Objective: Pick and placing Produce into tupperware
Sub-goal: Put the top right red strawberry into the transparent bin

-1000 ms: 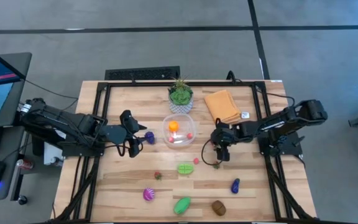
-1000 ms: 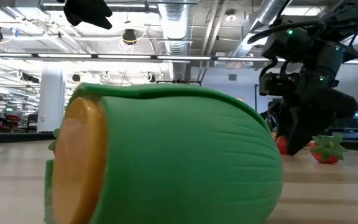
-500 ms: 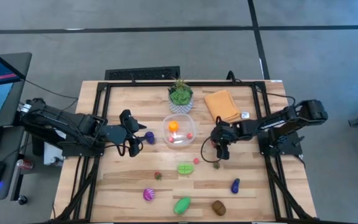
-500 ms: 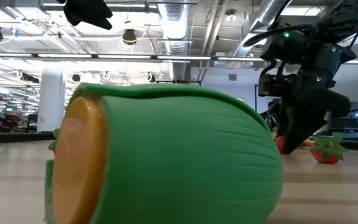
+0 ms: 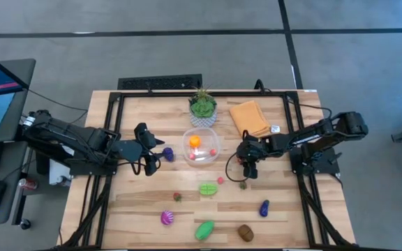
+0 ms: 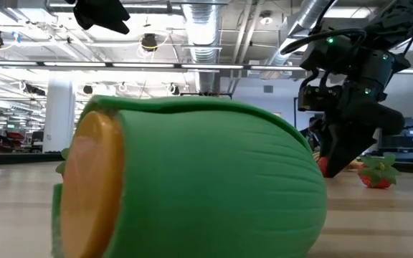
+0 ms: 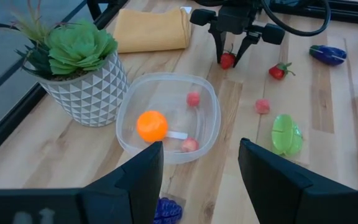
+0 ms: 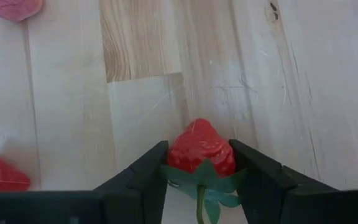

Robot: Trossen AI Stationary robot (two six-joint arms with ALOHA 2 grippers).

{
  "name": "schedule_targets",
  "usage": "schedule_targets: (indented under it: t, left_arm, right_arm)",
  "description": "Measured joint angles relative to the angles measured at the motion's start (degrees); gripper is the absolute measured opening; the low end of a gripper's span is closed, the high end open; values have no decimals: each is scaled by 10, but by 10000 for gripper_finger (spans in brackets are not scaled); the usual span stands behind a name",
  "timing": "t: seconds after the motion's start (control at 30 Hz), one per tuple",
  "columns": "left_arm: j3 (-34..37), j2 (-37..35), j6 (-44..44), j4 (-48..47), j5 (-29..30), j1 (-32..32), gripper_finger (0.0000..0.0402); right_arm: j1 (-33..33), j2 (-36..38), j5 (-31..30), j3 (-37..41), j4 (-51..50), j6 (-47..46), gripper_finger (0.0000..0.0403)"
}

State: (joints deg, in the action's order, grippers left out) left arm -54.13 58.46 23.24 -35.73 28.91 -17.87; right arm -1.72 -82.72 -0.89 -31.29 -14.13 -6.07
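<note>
We are pinching a small red toy strawberry (image 8: pixel 201 148) in our right gripper (image 8: pixel 197 163); clear plastic tupperware (image 5: pixel 185 144) at nine o'clock is holding three pieces, several remaining on the tabletop (image 5: pixel 285 213).

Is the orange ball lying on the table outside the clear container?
No, the orange ball lies inside the clear container, beside two small pink pieces.

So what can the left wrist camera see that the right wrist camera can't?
Only the left wrist view shows the tupperware holding an orange ball and two small pink pieces, the potted plant, the orange cloth and the green piece.

Only the right wrist view shows, up close, the right end effector shut on the strawberry with its green leaves.

Both show that strawberry, the right end effector and the wooden table.
</note>
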Motion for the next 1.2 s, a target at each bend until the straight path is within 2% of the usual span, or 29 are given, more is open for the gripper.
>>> schedule_targets:
  t: [0.3,0.57,1.2]
  left_arm:
    - [0,0,0,0,0,0,199]
    - [0,0,0,0,0,0,199]
    - [0,0,0,0,0,0,199]
  right_arm:
    - [0,0,4,0,-1,-3,171]
    - [0,0,7,0,-1,-4,194]
    - [0,0,10,0,0,-10,195]
